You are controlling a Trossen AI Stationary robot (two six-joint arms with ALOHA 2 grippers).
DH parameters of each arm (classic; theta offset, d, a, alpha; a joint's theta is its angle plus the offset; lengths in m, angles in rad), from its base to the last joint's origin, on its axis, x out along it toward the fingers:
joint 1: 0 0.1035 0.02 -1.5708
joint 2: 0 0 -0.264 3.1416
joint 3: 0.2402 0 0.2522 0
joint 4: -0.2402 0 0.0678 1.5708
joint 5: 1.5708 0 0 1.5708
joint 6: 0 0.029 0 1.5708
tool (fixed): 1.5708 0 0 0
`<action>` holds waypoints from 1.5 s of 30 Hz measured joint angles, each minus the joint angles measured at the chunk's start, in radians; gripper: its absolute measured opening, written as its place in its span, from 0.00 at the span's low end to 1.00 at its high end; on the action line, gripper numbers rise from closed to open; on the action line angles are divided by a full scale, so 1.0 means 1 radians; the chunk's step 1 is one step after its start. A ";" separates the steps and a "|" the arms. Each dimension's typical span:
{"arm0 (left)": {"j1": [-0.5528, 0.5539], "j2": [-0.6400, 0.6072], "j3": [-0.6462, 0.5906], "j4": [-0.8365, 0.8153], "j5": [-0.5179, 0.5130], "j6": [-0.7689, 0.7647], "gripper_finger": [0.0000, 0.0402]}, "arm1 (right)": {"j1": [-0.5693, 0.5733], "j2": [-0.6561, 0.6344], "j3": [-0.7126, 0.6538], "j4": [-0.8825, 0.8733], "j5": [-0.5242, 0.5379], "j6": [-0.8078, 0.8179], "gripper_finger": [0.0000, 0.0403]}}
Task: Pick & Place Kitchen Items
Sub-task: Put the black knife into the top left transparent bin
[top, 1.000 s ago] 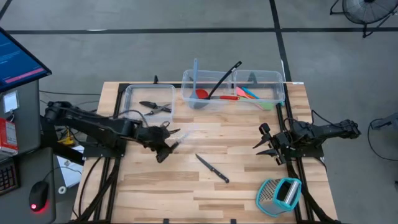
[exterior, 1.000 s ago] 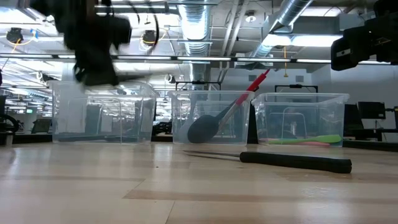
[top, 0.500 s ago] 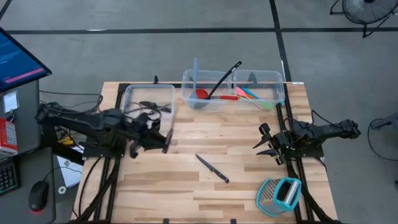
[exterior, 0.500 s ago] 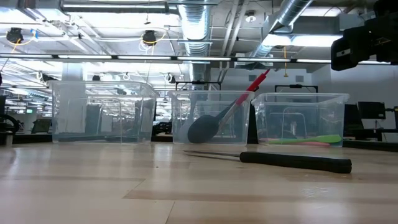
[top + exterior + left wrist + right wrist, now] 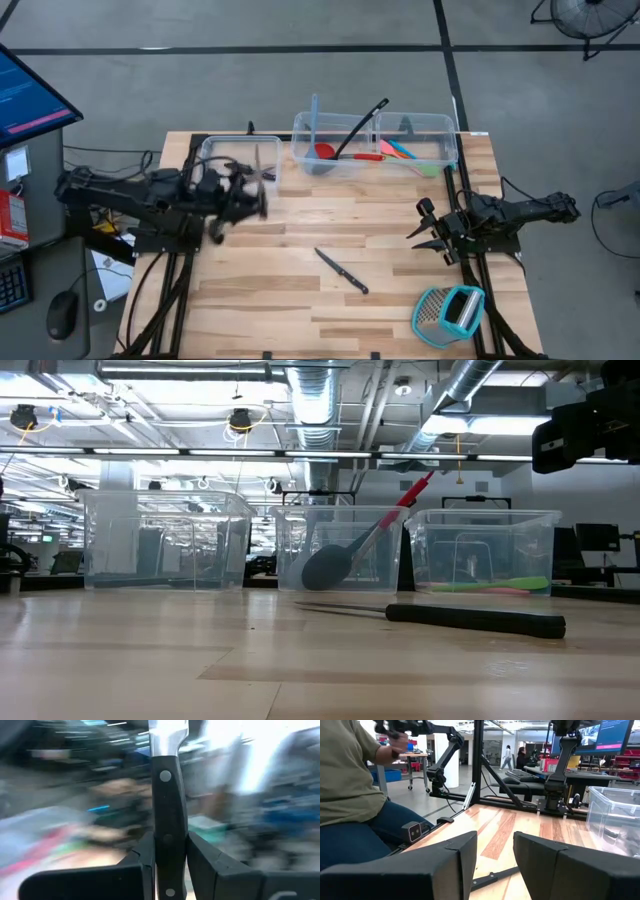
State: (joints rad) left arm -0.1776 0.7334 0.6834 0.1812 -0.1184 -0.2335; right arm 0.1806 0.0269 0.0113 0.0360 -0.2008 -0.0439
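Left gripper [image 5: 169, 857] jaws pinching black-handled steel knife [image 5: 168, 810] over clear plastic bin [image 5: 212, 150]; narrow grip, knife could pivot, miss bin. Right gripper [image 5: 432, 232] jaws spread, idle.

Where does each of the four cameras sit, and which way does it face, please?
High view: overhead, slanting down; both arms, left tool, right tool.
Low view: table height, facing the bins; a loose knife shows.
Left wrist view: along its fingers clamping a knife.
Right wrist view: past open fingers over the table, a person beside.
High and low views share the loose knife.
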 joint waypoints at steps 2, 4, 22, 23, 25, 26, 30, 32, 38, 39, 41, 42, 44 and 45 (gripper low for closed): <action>0.029 -0.023 0.000 -0.109 -0.181 0.053 0.14 | 0.000 0.000 0.000 0.000 0.000 0.000 0.31; 0.065 -0.035 0.000 -0.196 -0.387 0.073 0.14 | 0.000 0.000 0.000 0.000 0.000 0.000 0.31; 0.628 -0.001 0.067 -0.749 -0.362 0.298 0.14 | 0.000 0.000 0.000 0.000 0.000 0.000 0.31; 0.656 0.007 0.074 -0.778 -0.326 0.312 0.14 | 0.000 0.000 0.000 0.000 0.000 0.000 0.31; 0.701 0.017 0.082 -0.829 -0.289 0.341 0.14 | 0.000 0.000 0.000 0.000 0.000 0.000 0.31; 0.720 0.020 0.083 -0.852 -0.284 0.355 0.14 | 0.000 0.000 0.000 0.000 0.000 0.000 0.31; 0.785 0.026 0.084 -0.934 -0.261 0.443 0.14 | 0.000 0.000 0.000 0.000 0.000 0.000 0.31; 0.807 0.027 0.084 -0.957 -0.247 0.487 0.14 | 0.000 0.000 0.000 0.000 0.000 0.000 0.31; 0.850 0.030 0.084 -0.982 -0.241 0.548 0.14 | 0.000 0.000 0.000 0.000 0.000 0.000 0.31; 0.853 0.033 0.084 -0.987 -0.231 0.555 0.14 | 0.000 0.000 0.000 0.000 0.000 0.000 0.31; 0.853 0.046 0.084 -1.008 -0.200 0.567 0.14 | 0.000 0.000 0.000 0.000 0.000 0.000 0.31; 0.853 0.058 0.084 -1.022 -0.185 0.567 0.14 | 0.000 0.000 0.000 0.000 0.000 0.000 0.31; 0.853 0.086 0.084 -1.042 -0.158 0.567 0.14 | 0.000 0.000 0.000 0.000 0.000 0.000 0.31; 0.853 0.104 0.084 -1.047 -0.143 0.567 0.14 | 0.000 0.000 0.000 0.000 0.000 0.000 0.31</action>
State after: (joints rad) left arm 0.6750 0.8377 0.7677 -0.8656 -0.2617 0.3340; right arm 0.1809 0.0268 0.0113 0.0360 -0.2008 -0.0441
